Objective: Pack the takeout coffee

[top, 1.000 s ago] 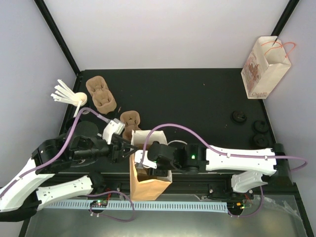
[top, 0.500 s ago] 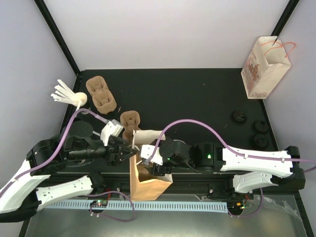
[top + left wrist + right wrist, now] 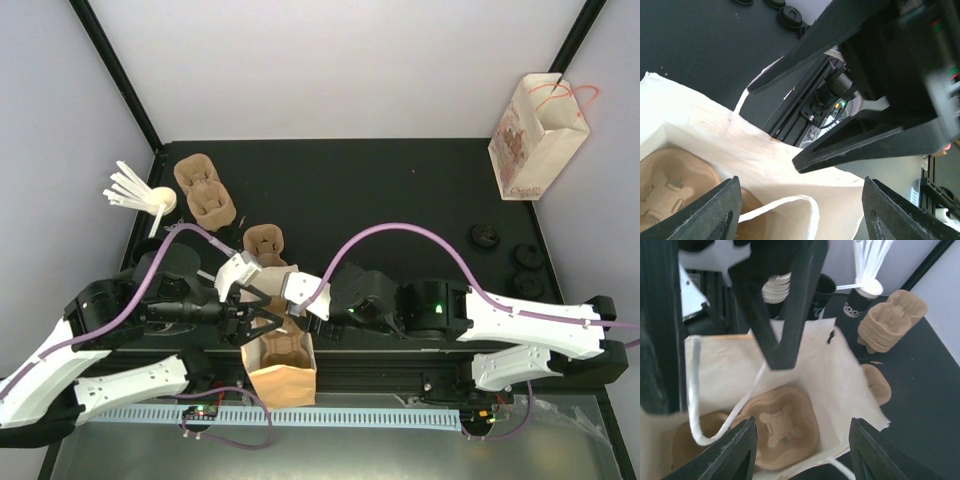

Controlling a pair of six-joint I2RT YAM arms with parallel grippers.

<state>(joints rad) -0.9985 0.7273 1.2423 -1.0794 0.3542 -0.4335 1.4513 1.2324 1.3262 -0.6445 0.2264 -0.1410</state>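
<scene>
Since 1 second ago the brown bag (image 3: 284, 385) has slid to the left and its mouth now faces up, and the right gripper (image 3: 802, 429) has lifted out of it. The takeout coffee I cannot find with certainty: a cream ribbed stack (image 3: 778, 284), half hidden behind a black finger in the right wrist view, may be the cups, just beyond the bag's rim. Such a paper cup is probably light and thin-walled, easy to crush, so I would take it around the body under the rim, with a soft squeeze, and keep it upright. Inside the bag lies only a cardboard carrier (image 3: 786, 432) with 2 wells. Both pincers stand wide and hold nothing; the left gripper (image 3: 800, 189) hovers over the rim. The mouth is narrow, its walls are soft, and a white handle (image 3: 692, 390) loops across it, so there is little room while 2 grippers crowd there.
</scene>
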